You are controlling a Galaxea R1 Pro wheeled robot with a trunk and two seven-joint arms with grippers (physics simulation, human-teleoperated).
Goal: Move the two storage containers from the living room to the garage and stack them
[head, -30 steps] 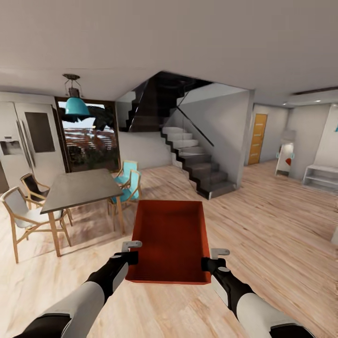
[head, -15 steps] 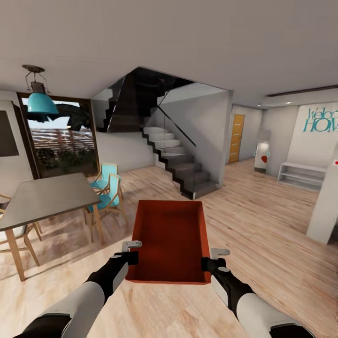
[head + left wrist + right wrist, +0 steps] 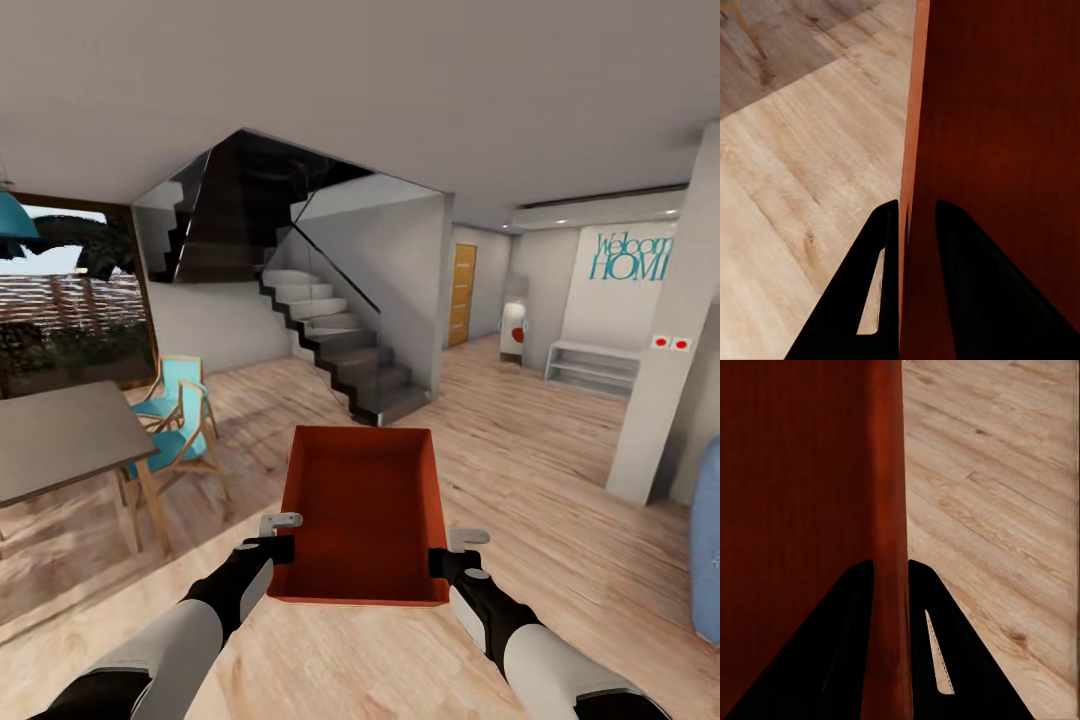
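Red-orange rectangular open-top plastic container (image 3: pixel 365 510) held level above light wood plank floor (image 3: pixel 560 500); side walls pinched by left gripper (image 3: pixel 272 548) and right gripper (image 3: pixel 447 562).

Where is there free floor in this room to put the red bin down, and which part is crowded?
Bare wood floor lies ahead and to the right, between the staircase and the white pillar. The left side is crowded: the grey table and teal chairs stand there. The storage container is held by both grippers.

Light wood plank floor (image 3: pixel 540 470); dark staircase (image 3: pixel 345 360) centre; grey dining table (image 3: pixel 60 440), teal chairs (image 3: pixel 175 420) left of staircase; orange door (image 3: pixel 461 295) right.
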